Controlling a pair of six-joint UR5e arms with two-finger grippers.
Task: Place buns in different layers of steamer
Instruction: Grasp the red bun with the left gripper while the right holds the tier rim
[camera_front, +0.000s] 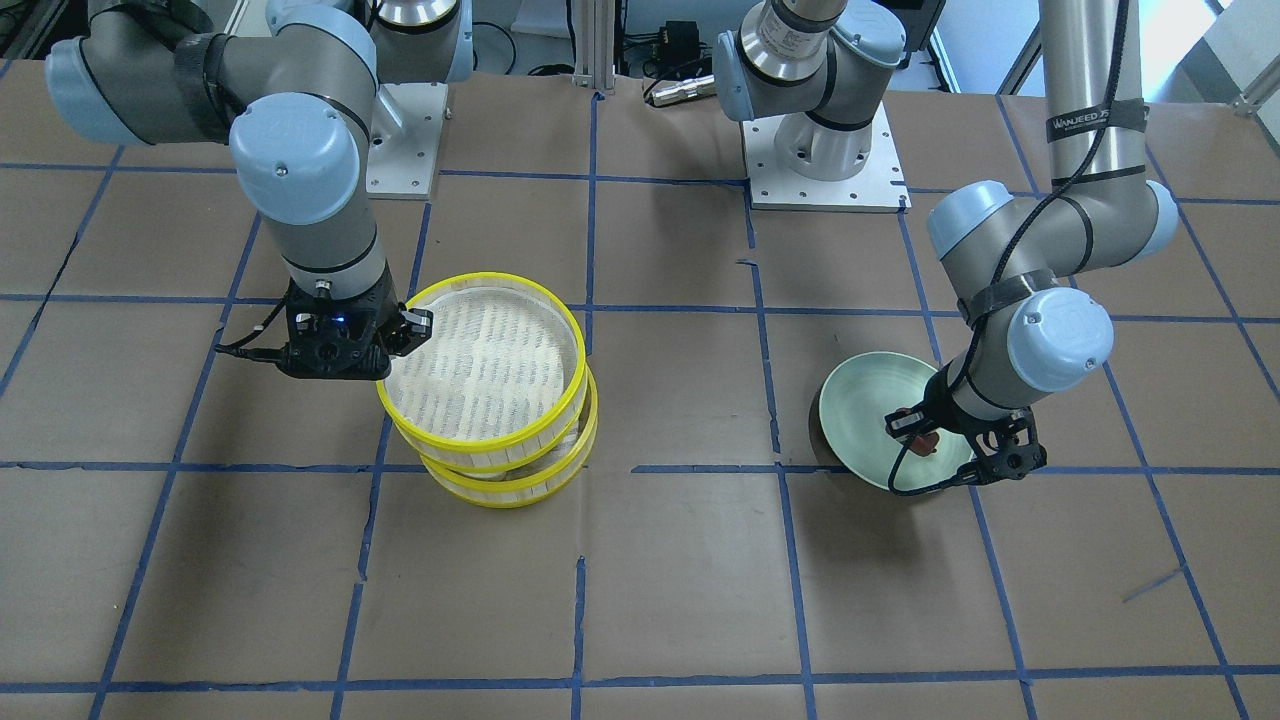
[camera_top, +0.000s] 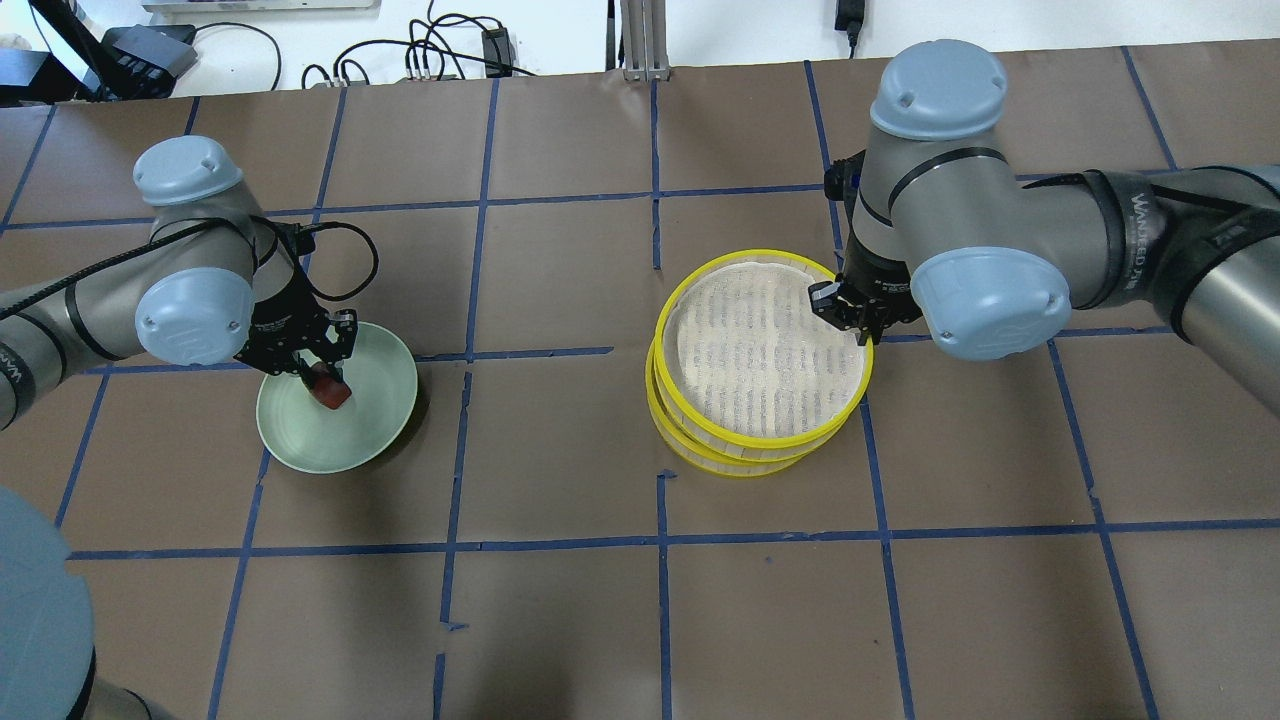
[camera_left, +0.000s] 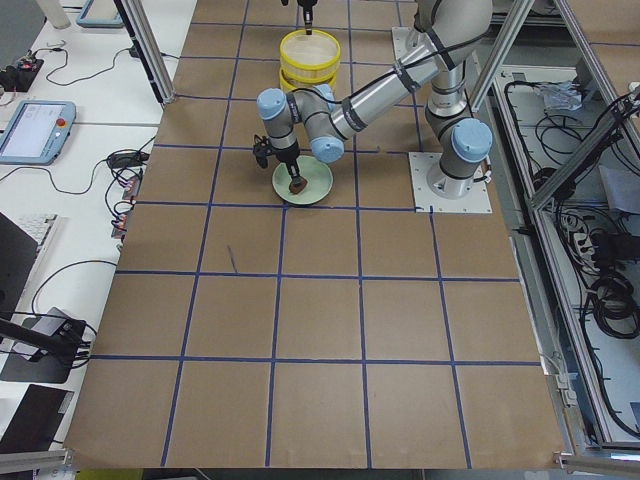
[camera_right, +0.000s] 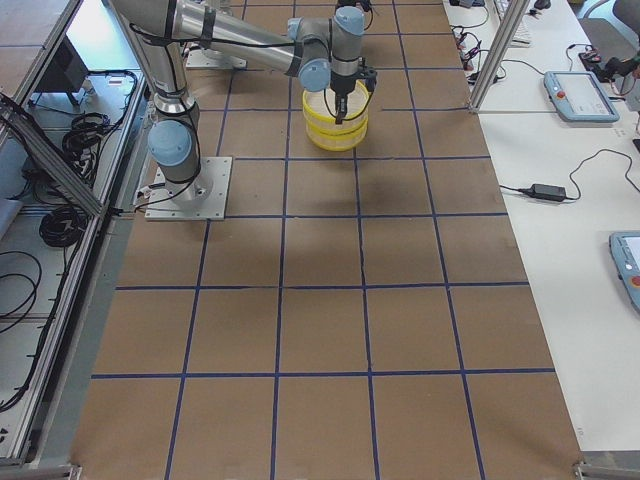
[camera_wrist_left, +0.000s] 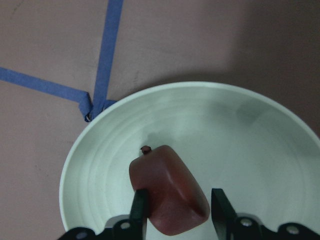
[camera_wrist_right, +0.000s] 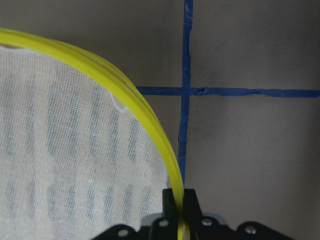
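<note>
My left gripper (camera_top: 325, 385) is down in the pale green plate (camera_top: 375, 420), its fingers closing around the reddish-brown bun (camera_top: 331, 391). In the left wrist view the bun (camera_wrist_left: 167, 190) sits between the two fingers (camera_wrist_left: 138, 210) over the plate (camera_wrist_left: 250, 140). The steamer's upper tier (camera_top: 765, 441) is held tilted just above the lower tier (camera_top: 740, 470). My right gripper (camera_top: 855, 325) is shut on the upper tier's yellow rim (camera_wrist_right: 150, 120). The upper tier's mesh floor is bare. The white bun is not in view.
Brown paper with a blue tape grid covers the table (camera_top: 560, 600). The two arm bases (camera_front: 825, 170) stand on the robot's side of the table. Cables and equipment lie beyond the far edge (camera_top: 430, 60).
</note>
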